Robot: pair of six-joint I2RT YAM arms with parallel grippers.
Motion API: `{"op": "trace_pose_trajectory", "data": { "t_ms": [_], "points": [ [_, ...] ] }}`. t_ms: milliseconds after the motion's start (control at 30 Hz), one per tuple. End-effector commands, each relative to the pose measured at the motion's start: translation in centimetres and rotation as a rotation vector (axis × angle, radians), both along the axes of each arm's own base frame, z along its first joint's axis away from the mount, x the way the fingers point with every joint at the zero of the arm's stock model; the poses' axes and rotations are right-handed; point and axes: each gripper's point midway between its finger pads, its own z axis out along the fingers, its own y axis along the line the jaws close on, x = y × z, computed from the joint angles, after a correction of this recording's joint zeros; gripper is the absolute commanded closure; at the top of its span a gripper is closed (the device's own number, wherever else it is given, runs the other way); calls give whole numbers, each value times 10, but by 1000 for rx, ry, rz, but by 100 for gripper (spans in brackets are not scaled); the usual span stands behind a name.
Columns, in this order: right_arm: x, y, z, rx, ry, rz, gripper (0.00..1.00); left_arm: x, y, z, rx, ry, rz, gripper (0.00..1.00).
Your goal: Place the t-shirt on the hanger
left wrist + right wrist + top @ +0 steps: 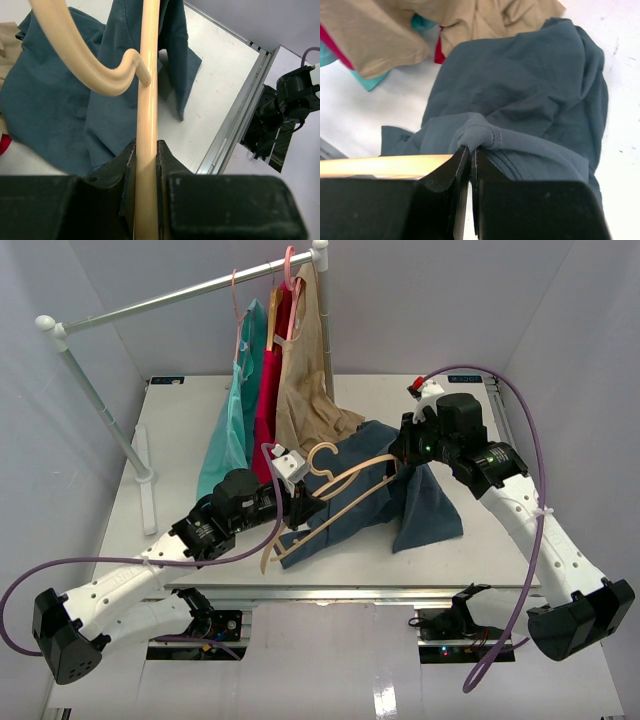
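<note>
We list one dark slate-blue t-shirt point(425, 502), lying crumpled on the white desk point(175, 440) in front of the teal garment point(228, 430), the red garment point(268, 390) and the beige garment point(305, 380) on the rail, with a hemmed fold pinched tight in the right gripper point(470, 152). We list one tan plastic hanger point(340, 498), tilted over the t-shirt's left part, one arm running toward the right gripper. The left gripper point(146, 150) is clamped on the hanger's bar just below the peach hook point(85, 65).

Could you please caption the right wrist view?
Right jaws shut on a fold of the t-shirt, the hanger just beside.
</note>
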Motion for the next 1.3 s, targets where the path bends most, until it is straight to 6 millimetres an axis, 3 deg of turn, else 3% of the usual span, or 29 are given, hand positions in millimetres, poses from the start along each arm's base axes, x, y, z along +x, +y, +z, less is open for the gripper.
{"op": "trace_pose_trajectory", "data": {
  "t_ms": [0, 167, 267, 433, 733, 1033, 1133, 1267],
  "points": [
    [-24, 22, 42, 79, -74, 125, 92, 11, -10, 38, -109, -146, 3, 100],
    [-34, 28, 53, 120, -87, 164, 92, 3, -9, 37, -138, -188, -32, 100],
    [-48, 41, 62, 185, -90, 257, 92, -7, -12, 36, -151, -207, -90, 100],
    [-61, 53, 78, 243, -101, 330, 92, 0, -13, 36, -151, -217, -62, 100],
    [-87, 83, 70, 271, -66, 452, 92, -3, -29, 40, -181, -234, -136, 100],
    [-93, 109, 64, 278, -33, 477, 91, -7, -34, 27, -184, -250, -171, 100],
    [-94, 112, 58, 265, -26, 463, 84, -8, -32, 26, -191, -259, -166, 100],
    [-86, 103, 53, 231, -42, 396, 54, -6, -25, 24, -192, -260, -133, 100]
  ]
}}
